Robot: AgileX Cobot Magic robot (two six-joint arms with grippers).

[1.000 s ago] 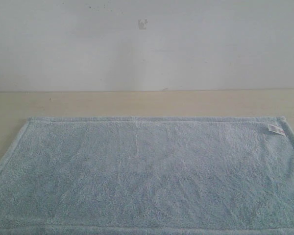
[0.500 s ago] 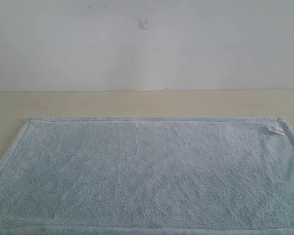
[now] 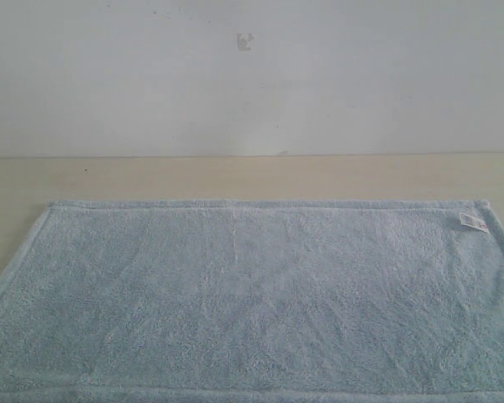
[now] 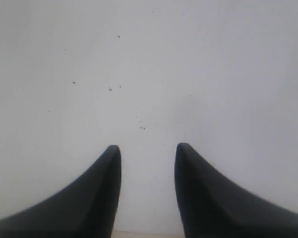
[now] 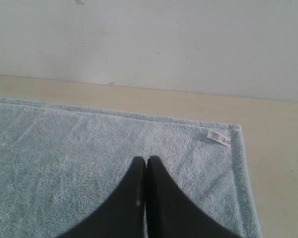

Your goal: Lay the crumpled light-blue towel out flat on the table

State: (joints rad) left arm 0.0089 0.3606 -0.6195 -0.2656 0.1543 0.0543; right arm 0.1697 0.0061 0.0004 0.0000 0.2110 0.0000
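The pale-blue towel lies flat on the beige table, its hemmed far edge straight and a small white label near its far right corner. No gripper shows in the exterior view. In the right wrist view my right gripper is shut with nothing in it, raised over the towel, and the label lies beyond it. In the left wrist view my left gripper stands open and empty, facing the white wall.
A plain white wall with a small mark rises behind the table. A bare strip of table runs between the towel's far edge and the wall, and bare table lies beside the towel's right hem.
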